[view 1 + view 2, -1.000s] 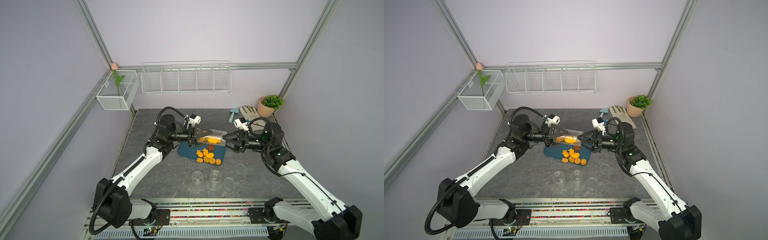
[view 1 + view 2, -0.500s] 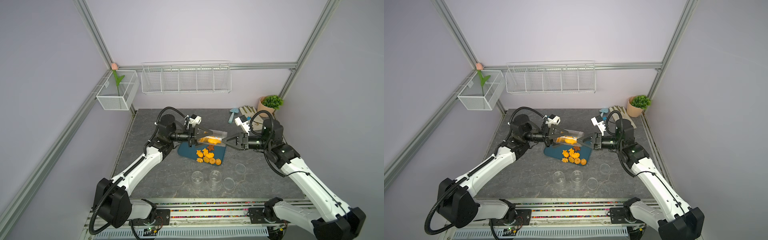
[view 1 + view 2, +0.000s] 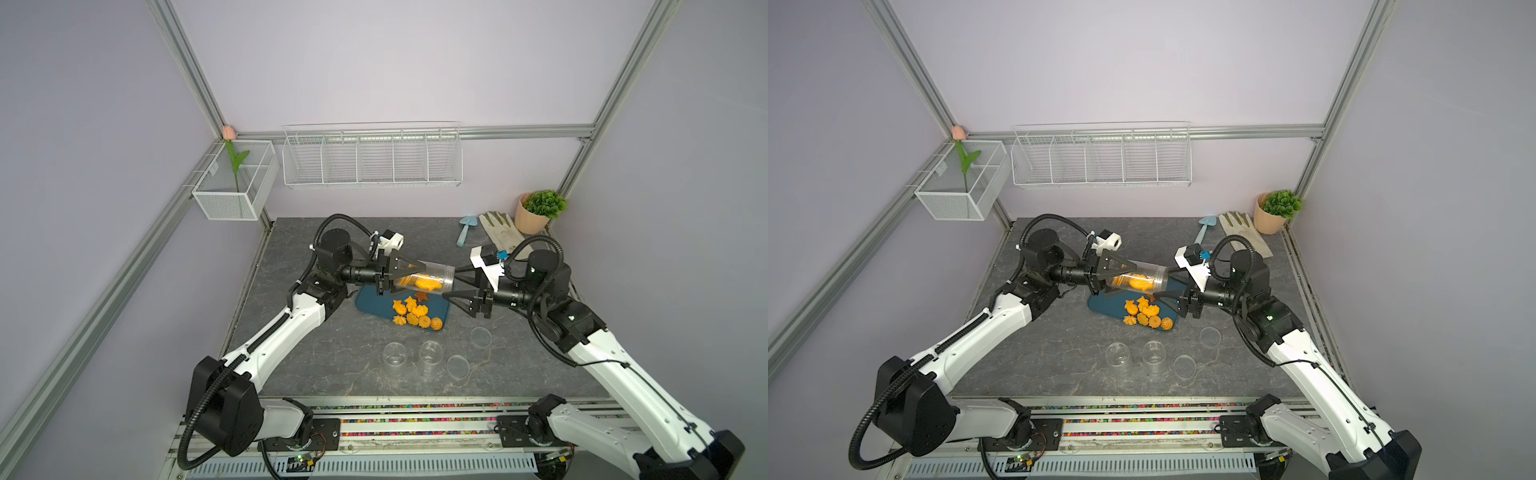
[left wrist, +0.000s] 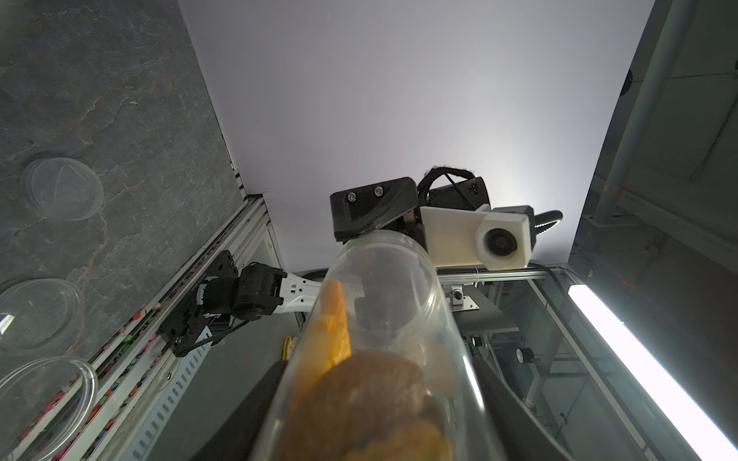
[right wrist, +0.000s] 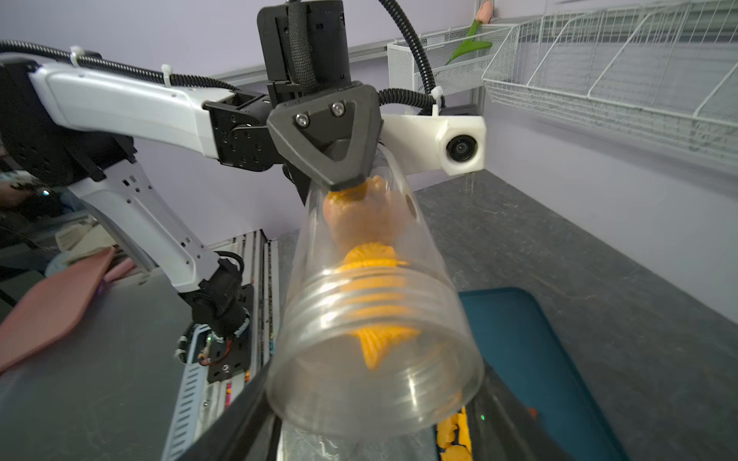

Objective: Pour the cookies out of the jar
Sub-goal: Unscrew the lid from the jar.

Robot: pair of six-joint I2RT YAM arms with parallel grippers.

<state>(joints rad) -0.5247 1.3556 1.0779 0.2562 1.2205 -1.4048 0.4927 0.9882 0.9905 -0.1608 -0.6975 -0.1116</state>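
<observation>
A clear jar (image 3: 424,280) lies on its side in the air above a dark blue tray (image 3: 370,301). My left gripper (image 3: 409,278) is shut on its closed end. A few orange cookies (image 3: 417,283) are inside, and a fish-shaped one (image 5: 375,339) lies near the lidded mouth. Several cookies (image 3: 415,313) lie heaped on the tray, a brown star (image 3: 422,296) among them. My right gripper (image 3: 449,284) faces the left one, and its fingers (image 5: 255,391) press on both sides of the jar's rim (image 5: 371,399). Both top views show the jar (image 3: 1138,279) held between the two grippers.
Two clear cups (image 3: 394,358) (image 3: 430,353) and two clear lids (image 3: 481,336) (image 3: 458,365) sit in front of the tray. A blue trowel (image 3: 464,230), a glove (image 3: 500,232) and a potted plant (image 3: 536,212) are at the back right. White wire baskets (image 3: 372,160) hang on the walls.
My right arm shifted and its wrist turned at the jar's mouth, the jaws narrowing slightly onto the rim. The left arm, the jar and the cookies on the tray stayed put.
</observation>
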